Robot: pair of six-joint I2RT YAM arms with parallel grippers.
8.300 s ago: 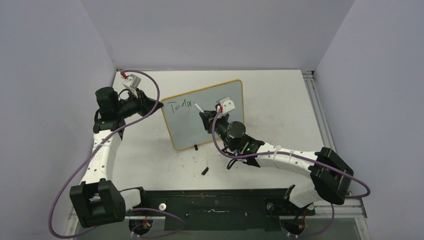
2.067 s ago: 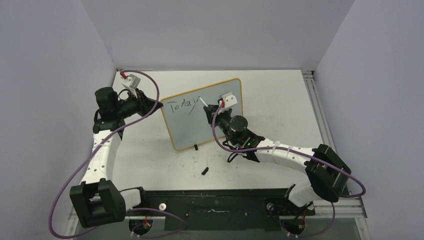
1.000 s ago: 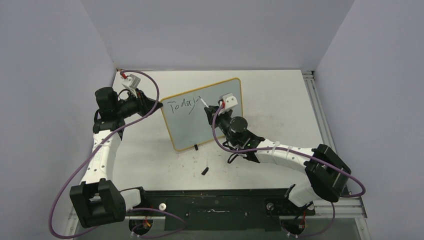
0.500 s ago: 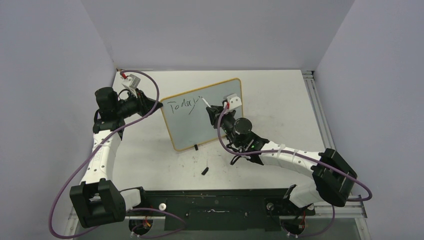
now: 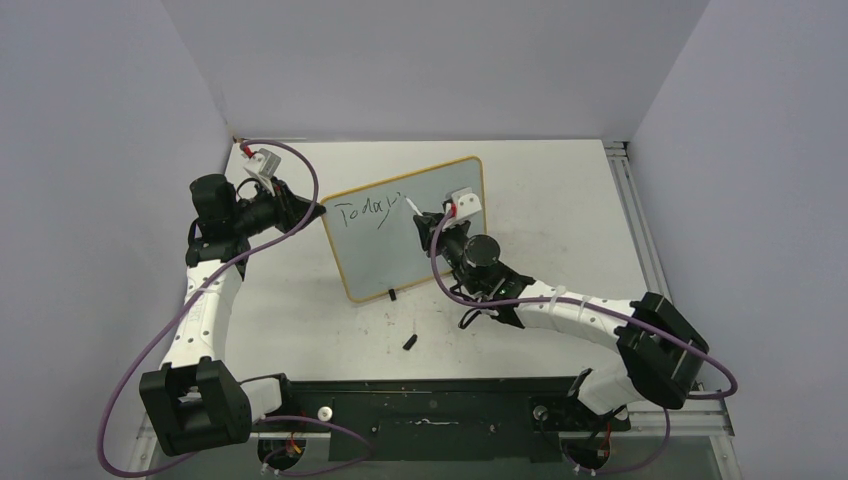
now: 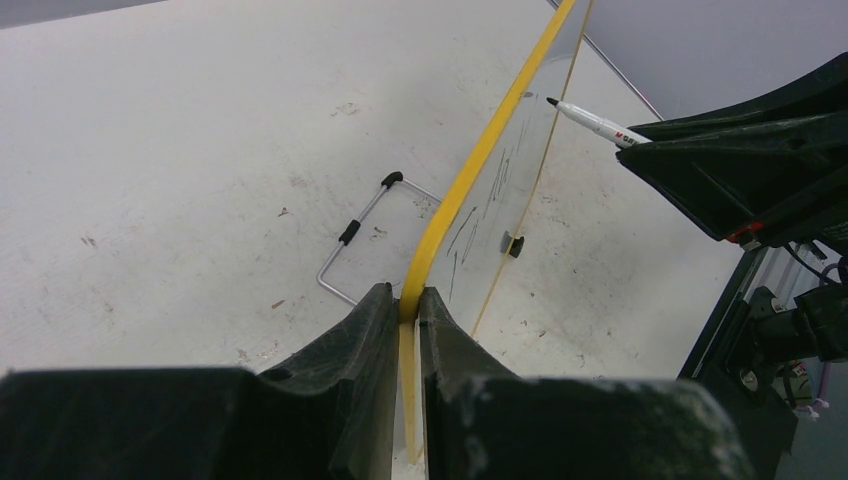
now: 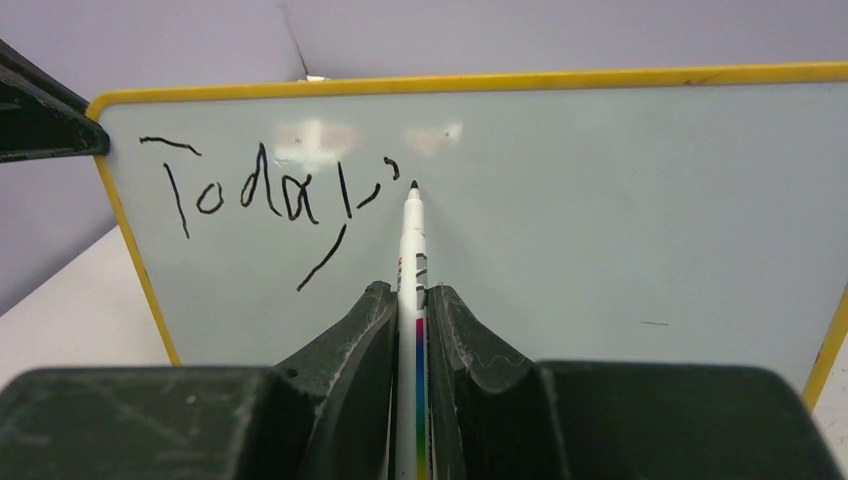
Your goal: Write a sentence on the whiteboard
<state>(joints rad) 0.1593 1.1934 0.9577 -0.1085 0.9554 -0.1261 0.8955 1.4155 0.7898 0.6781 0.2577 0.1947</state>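
The whiteboard [image 5: 440, 215] with its yellow frame stands tilted mid-table. My left gripper [image 5: 318, 211] is shut on the whiteboard's left edge [image 6: 455, 205], seen edge-on in the left wrist view. On the whiteboard's [image 7: 620, 210] face the sentence [image 7: 265, 200] reads "Today" with a small apostrophe mark. My right gripper [image 7: 411, 295] is shut on a white marker pen [image 7: 410, 250], whose black tip sits at the board just right of the apostrophe. From above, that marker pen [image 5: 412, 208] shows at the right gripper [image 5: 425, 222], right of the lettering [image 5: 365, 212].
A small black cap [image 5: 410, 341] lies on the table in front of the board. A wire stand [image 6: 365, 230] rests on the table behind the board. The board's black foot [image 5: 391, 294] touches the table. Grey walls enclose the table on three sides.
Since eight seconds ago the lettering has grown from "Toda" to "Today" with an apostrophe. Over the last second the marker tip shifted slightly right along the board. The left arm stayed still.
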